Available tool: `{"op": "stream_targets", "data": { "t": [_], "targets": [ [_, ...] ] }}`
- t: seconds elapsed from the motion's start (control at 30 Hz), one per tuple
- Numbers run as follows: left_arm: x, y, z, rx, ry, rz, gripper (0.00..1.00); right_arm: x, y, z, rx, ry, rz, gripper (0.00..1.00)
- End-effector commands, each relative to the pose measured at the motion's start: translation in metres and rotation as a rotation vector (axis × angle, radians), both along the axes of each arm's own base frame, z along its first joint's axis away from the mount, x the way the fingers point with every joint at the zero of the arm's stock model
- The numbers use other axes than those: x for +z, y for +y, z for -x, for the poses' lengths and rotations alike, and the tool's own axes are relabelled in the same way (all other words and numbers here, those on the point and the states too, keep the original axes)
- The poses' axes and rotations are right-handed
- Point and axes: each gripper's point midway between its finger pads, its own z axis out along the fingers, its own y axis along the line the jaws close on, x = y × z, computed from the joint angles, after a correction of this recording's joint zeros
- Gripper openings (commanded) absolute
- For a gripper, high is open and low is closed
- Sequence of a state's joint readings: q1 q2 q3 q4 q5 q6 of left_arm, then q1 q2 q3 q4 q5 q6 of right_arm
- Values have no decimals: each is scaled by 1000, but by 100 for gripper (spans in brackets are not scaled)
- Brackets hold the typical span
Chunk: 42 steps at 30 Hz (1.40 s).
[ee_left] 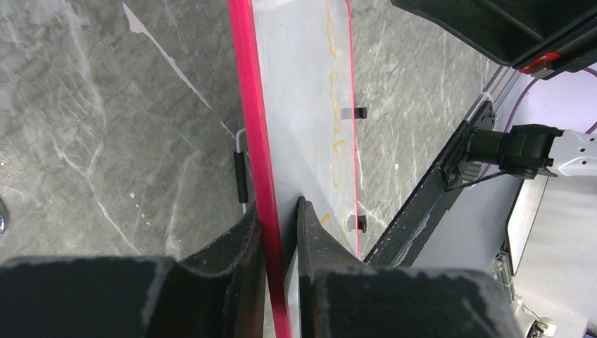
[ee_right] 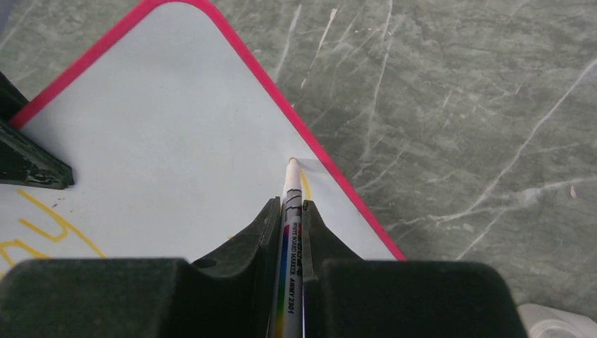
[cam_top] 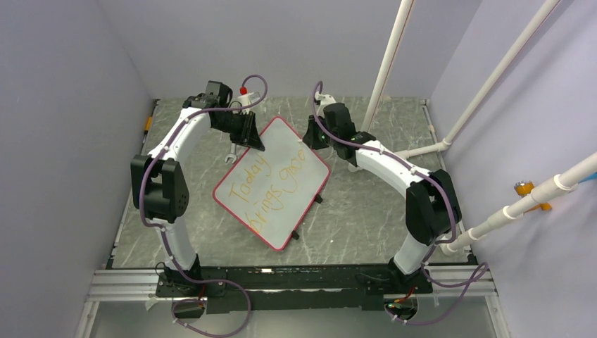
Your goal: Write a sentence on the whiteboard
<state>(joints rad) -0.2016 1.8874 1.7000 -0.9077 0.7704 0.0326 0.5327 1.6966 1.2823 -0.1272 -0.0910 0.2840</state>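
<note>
Left pincer (ee_left: 278, 211), clamped on whiteboard (ee_left: 303, 105) edge; right pincer (ee_right: 289, 204), clamped on marker (ee_right: 291, 179)

A grey marbled tabletop (cam_top: 366, 204) with pale veins lies between lavender walls (cam_top: 63, 105). White pipes (cam_top: 386, 63) rise at a slant on the right, one of them carrying an orange fitting (cam_top: 524, 189). An aluminium rail (cam_top: 116, 285) runs along the near edge.

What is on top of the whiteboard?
Orange words in two lines, and the marker tip, held by the right hand. The left hand pinches the whiteboard edge. The marker partly hides one stroke.
</note>
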Motion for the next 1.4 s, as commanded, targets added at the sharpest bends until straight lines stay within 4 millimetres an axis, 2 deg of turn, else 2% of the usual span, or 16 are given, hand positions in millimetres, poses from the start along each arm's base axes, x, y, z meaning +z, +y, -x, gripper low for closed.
{"op": "stream_targets", "data": {
  "t": [0.0, 0.17, 0.53, 1.03, 1.37],
  "targets": [
    [22, -1, -11, -46, -170, -18, 0, 7, 19, 2, 52, 14, -56, 0],
    [22, 0, -11, -44, -170, -19, 0, 1, 17, 6, 52, 24, -52, 0],
    [23, -1, -11, -46, -172, -17, 0, -31, 4, 29, 48, 84, -28, 0],
    [22, 0, -11, -45, -173, -21, 0, -53, -13, 48, 33, 110, 17, 0],
    [23, 0, -11, -45, -174, -20, 0, -61, -28, 51, -5, 109, 71, 0]
  ]
}}
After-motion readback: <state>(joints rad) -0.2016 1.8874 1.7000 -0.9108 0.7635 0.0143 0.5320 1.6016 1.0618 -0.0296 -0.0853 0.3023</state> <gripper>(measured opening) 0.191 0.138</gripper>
